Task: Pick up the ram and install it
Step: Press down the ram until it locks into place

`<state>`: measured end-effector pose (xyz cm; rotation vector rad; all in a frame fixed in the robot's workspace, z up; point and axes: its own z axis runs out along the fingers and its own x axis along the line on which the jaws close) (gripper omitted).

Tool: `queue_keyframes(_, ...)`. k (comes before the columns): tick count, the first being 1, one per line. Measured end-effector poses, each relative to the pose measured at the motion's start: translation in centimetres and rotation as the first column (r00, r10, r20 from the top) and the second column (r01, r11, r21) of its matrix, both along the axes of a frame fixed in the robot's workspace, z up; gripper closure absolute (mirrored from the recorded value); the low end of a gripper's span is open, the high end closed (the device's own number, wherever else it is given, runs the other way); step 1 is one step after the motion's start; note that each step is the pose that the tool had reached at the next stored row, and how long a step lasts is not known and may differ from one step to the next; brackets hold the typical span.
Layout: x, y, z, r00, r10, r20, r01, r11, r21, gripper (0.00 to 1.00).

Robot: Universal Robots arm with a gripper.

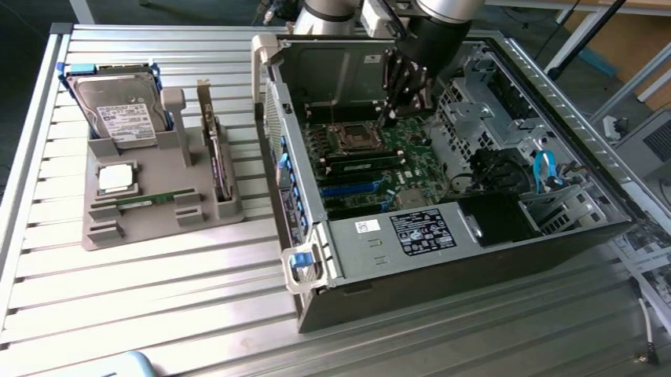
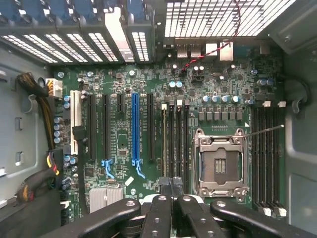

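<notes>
An open computer case [image 1: 419, 228] is seen lying on the slatted desk [image 1: 157, 275], its green motherboard [image 2: 148, 84] exposed. Inside it, an empty processor socket [image 2: 220, 166] is framed by black memory slots [image 2: 267, 153] on either side, with a long blue slot [image 2: 134, 129] among black card slots. A bundle of cables [image 2: 39, 168] is tucked along the case wall.

At nine o'clock from the case in the exterior view, a grey tray [image 1: 157, 196] is set on the desk. A hard drive [image 1: 118, 114] is stood upright at its far end, a square silver chip [image 1: 115, 177] is laid flat in the middle, and a green card [image 1: 215, 157] is held on edge along its case-side rim.

The ram [image 1: 155, 198] is standing on its long edge in the tray's near slot, untouched. The gripper [image 1: 404, 98] is hung inside the case above the motherboard, jaws clenched together on nothing, so the ram is found well apart from them, at roughly eight o'clock.
</notes>
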<state>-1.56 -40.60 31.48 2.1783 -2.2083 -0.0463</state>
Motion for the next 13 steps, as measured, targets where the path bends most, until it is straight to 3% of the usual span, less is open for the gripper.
queue_keyframes(5, 0.0, 0.0, 1.14, 1.0, 0.0, 0.0, 0.0, 1.0, 0.0, 0.89)
queue_keyframes(13, 0.0, 0.0, 1.13, 1.0, 0.0, 0.0001, 0.0, 1.0, 0.0001, 0.89)
